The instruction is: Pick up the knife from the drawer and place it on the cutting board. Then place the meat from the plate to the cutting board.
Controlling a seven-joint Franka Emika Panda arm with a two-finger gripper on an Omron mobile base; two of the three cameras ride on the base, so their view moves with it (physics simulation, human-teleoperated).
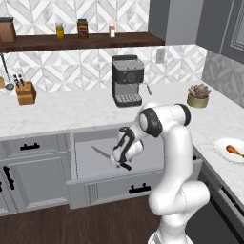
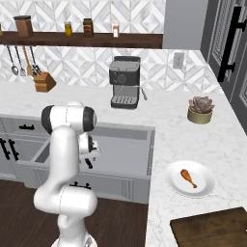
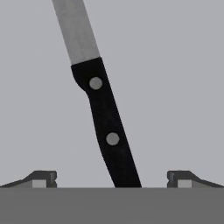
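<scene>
The drawer (image 1: 102,189) stands pulled out below the counter, its pale inside (image 2: 125,149) bare apart from the knife (image 1: 101,154). The knife lies flat, silver blade to the left and black handle (image 3: 107,131) under my hand. My gripper (image 3: 111,179) hangs low over the handle, open, with one fingertip (image 3: 41,178) on each side and clear of it. On the counter to the right, the white plate (image 2: 205,185) carries the meat (image 2: 188,177). The dark cutting board (image 2: 212,226) lies just in front of the plate.
A coffee machine (image 1: 127,81) stands at the back of the counter, with a potted plant (image 2: 200,110) to its right. At the far left is a knife block (image 1: 26,93). A shelf with jars (image 1: 82,28) runs above. My two fingertips flank the knife handle.
</scene>
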